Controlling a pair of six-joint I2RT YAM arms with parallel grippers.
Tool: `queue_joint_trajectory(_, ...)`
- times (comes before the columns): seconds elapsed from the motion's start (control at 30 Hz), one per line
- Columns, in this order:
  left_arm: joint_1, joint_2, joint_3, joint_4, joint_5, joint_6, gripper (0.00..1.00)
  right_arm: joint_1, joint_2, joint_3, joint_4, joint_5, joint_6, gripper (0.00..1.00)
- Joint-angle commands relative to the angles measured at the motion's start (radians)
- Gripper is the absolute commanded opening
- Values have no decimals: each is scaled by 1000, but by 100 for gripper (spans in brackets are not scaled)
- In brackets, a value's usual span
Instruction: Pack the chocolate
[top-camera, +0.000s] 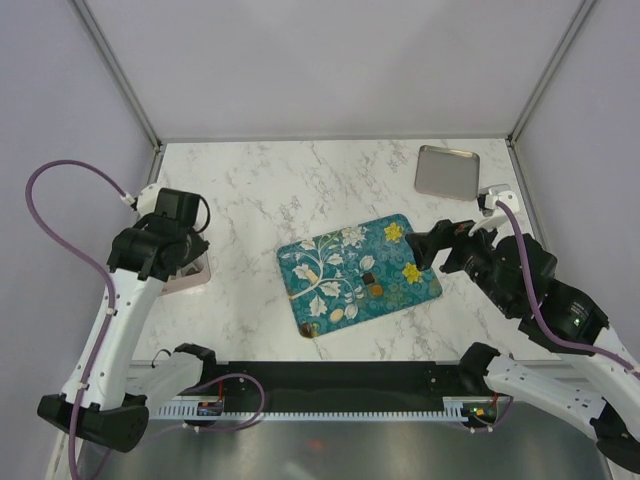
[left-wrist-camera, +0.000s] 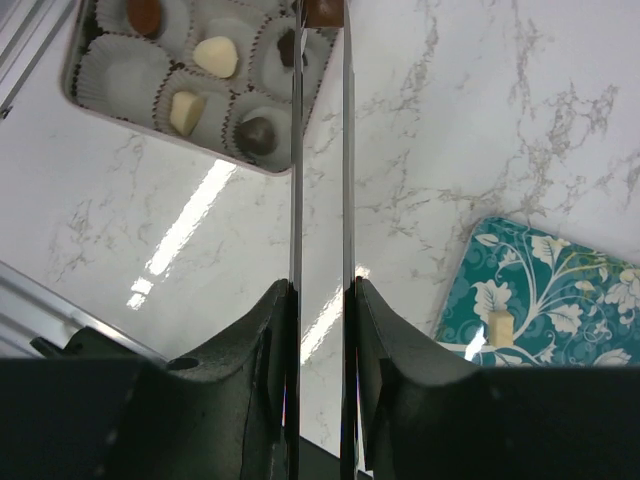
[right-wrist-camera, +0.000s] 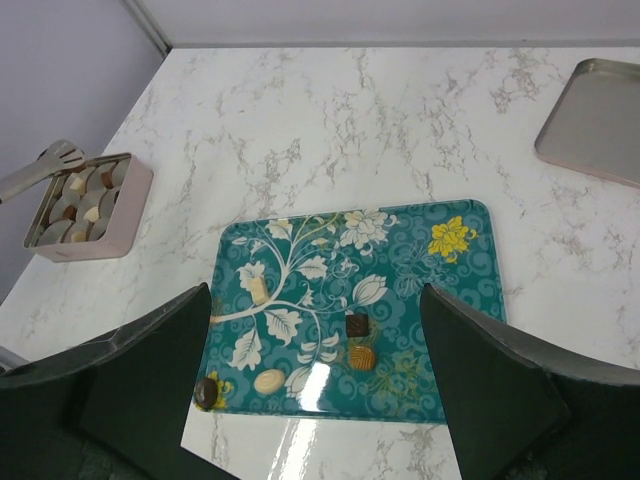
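Narrow blades of the left tool (left-wrist-camera: 321, 28) stand nearly together, pinching a brown bonbon (left-wrist-camera: 324, 9) at their tips. It looks ready to go into a paper cup (left-wrist-camera: 128, 72) of the box (right-wrist-camera: 103, 238), well left of the teal tray (right-wrist-camera: 470, 330). Other cups hold chocolate (left-wrist-camera: 216, 56). Five pieces (right-wrist-camera: 357, 324) wait on the tray. Over the tray's near right edge the right tool (right-wrist-camera: 315, 295) hangs wide apart and empty, probably keeping clear. A metal lid (top-camera: 450, 170) lies on the bench (top-camera: 250, 190) beyond the tray's far right corner.

A teal floral tray (top-camera: 345, 262) lies mid-table on the white marble top (top-camera: 250, 190). Well apart, in the far right corner, sits a shallow silver metal tray (top-camera: 449, 171). At left stands a pale pink box (right-wrist-camera: 128, 215) lined with white paper cups (left-wrist-camera: 125, 75).
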Motion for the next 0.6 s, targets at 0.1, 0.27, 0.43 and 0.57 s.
queue_joint_trajectory(0.1,31,-83,-69,-127,-114,-120,29,3,33,44,14,-79,-17,93)
queue_joint_trajectory(0.27,48,-109,-67,-210,-187,-143,30,5,64,41,17,-113,-15,93)
queue_joint_trajectory(0.43,52,-115,-108,-248,-204,-143,30,3,87,35,28,-136,-9,93)
queue_joint_trajectory(0.57,62,-120,-109,-279,-223,-143,29,3,90,47,22,-149,-11,93)
